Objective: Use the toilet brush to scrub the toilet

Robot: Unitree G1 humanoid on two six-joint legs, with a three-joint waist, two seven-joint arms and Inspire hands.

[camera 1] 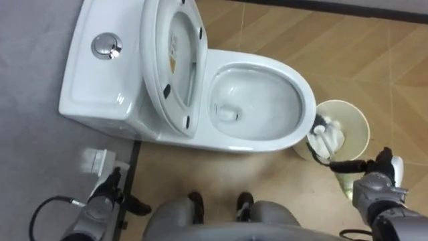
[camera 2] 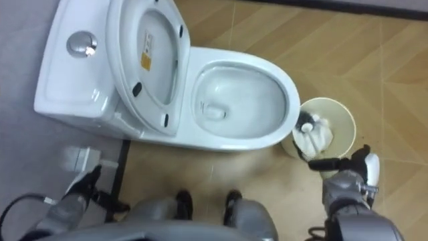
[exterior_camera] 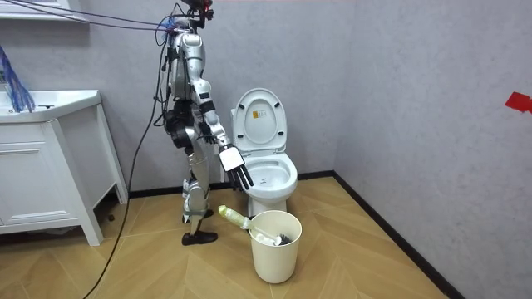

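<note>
Risk: the brush (camera 1: 328, 137) stands head-down in the bucket (camera 1: 358, 117) just beside the toilet (camera 1: 301, 87), and the right hand (exterior_camera: 237, 172), fingers straight, spread and empty, hangs near its leaning handle (exterior_camera: 233, 216), so a misjudged grasp could knock the handle aside or tip the bucket; the left hand (camera 1: 100, 201) hangs clear.

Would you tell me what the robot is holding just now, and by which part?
Nothing, as far as shows: the right hand hangs open, fingers straight, above the brush handle sticking out of the bucket. The left hand hangs low beside the toilet.
</note>
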